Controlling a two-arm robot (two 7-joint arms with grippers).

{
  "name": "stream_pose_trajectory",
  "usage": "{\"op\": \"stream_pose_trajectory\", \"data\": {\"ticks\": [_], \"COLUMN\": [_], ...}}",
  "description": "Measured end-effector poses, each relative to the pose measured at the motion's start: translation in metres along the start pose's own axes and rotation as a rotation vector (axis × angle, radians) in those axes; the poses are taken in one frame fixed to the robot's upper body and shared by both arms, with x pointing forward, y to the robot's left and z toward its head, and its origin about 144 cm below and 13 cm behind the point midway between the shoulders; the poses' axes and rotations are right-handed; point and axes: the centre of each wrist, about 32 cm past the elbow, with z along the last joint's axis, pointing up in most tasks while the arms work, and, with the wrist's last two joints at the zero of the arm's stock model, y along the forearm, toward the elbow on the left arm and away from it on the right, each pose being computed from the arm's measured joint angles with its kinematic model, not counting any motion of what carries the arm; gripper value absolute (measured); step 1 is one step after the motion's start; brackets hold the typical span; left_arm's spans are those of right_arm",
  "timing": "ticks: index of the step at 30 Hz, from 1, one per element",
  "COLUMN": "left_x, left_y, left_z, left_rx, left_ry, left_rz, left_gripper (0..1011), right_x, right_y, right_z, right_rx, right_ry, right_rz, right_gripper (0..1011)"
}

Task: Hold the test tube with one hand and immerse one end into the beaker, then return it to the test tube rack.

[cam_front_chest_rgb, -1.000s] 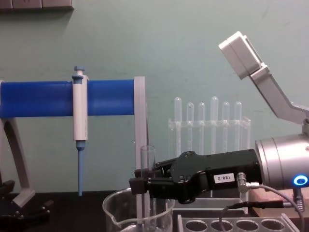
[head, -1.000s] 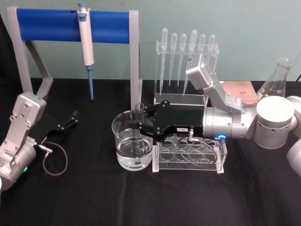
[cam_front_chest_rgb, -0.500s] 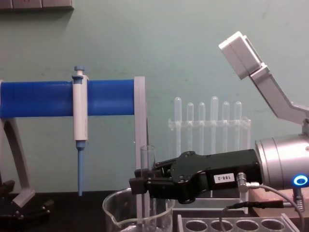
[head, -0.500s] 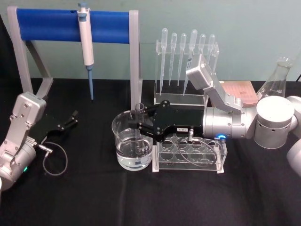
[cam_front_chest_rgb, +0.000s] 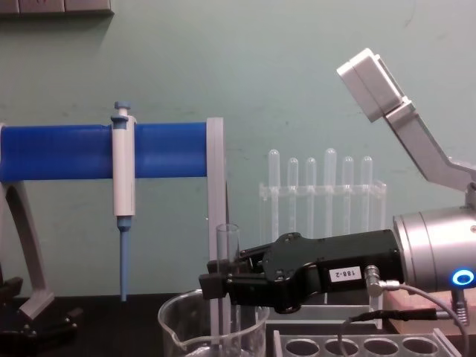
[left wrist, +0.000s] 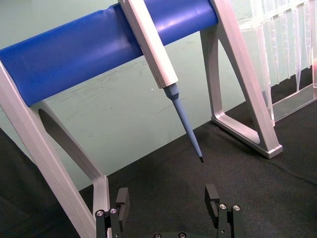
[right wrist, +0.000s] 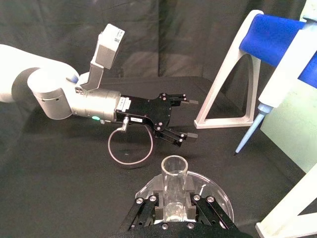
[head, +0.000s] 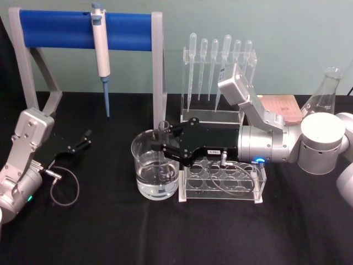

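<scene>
The test tube (head: 163, 139) stands upright inside the beaker (head: 139, 160), its lower end down in the water and its rim above the beaker's rim. My right gripper (head: 160, 147) reaches in from the right and is shut on the test tube's upper part. From the side, the test tube (cam_front_chest_rgb: 227, 244) rises above the right gripper (cam_front_chest_rgb: 216, 283) and the beaker (cam_front_chest_rgb: 177, 329). In the right wrist view the test tube (right wrist: 174, 184) sits clamped between the fingers, over the beaker (right wrist: 213, 191). My left gripper (head: 83, 140) rests open on the table at the left.
A blue-barred stand (head: 60, 28) holds a micropipette (head: 101, 52) at the back left. A rack of plastic pipettes (head: 219, 61) stands behind my right arm. A clear tube rack (head: 220, 185) sits right of the beaker. A flask (head: 324, 96) is at the far right.
</scene>
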Motion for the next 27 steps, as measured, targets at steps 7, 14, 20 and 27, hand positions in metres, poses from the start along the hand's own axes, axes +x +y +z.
{"op": "stream_pose_trajectory", "data": {"ticks": [7,14,20,27], "left_x": [0.0,0.0,0.0,0.0], "left_y": [0.0,0.0,0.0,0.0], "left_z": [0.0,0.0,0.0,0.0], "left_rx": [0.0,0.0,0.0,0.0], "left_ry": [0.0,0.0,0.0,0.0], "left_rz": [0.0,0.0,0.0,0.0], "left_gripper": [1000,1000,1000,1000], "right_x": [0.0,0.0,0.0,0.0], "right_y": [0.0,0.0,0.0,0.0], "right_z": [0.0,0.0,0.0,0.0], "right_rx": [0.0,0.0,0.0,0.0], "right_ry": [0.0,0.0,0.0,0.0], "right_rz": [0.0,0.0,0.0,0.0], "right_gripper": [239,239,239,239]}}
